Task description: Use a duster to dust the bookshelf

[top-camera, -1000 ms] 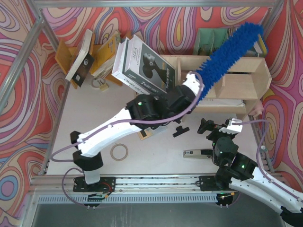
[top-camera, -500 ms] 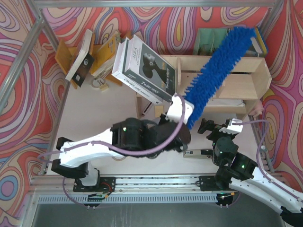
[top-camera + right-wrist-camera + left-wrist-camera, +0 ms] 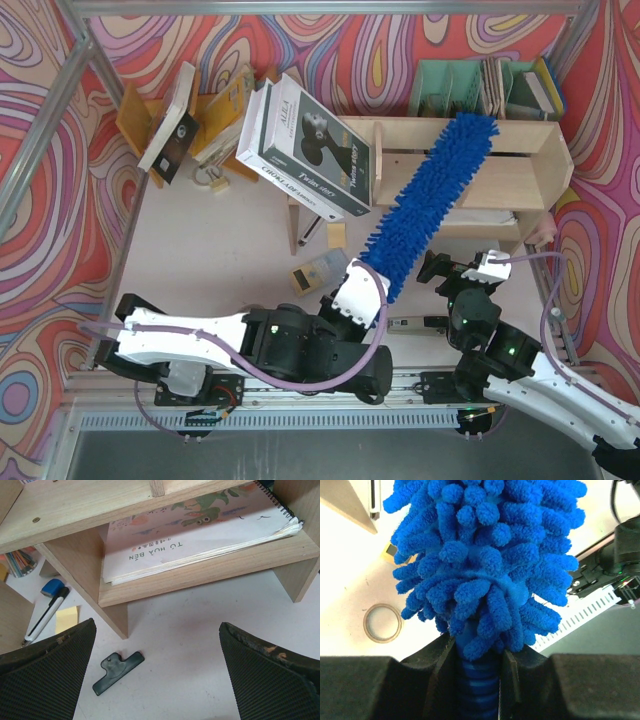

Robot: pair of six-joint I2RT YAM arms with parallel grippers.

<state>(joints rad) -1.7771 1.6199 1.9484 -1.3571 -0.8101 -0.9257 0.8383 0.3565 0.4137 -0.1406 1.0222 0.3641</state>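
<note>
The left gripper (image 3: 477,652) pinches the duster (image 3: 428,195) by its handle end; the right gripper (image 3: 157,650) gapes empty; pressing hard on the bookshelf (image 3: 520,135) could lever it loose.

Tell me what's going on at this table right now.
The left gripper, jaws shut, grips the slim handle of a long, bright blue fluffy microfibre duster, which slants across the wide, light plywood bookshelf. Whether the strands touch the wood can't be judged from above. The right gripper sits low with jaws open and empty, facing the shelf's lower level, where a spiral-bound notebook lies flat.
</note>
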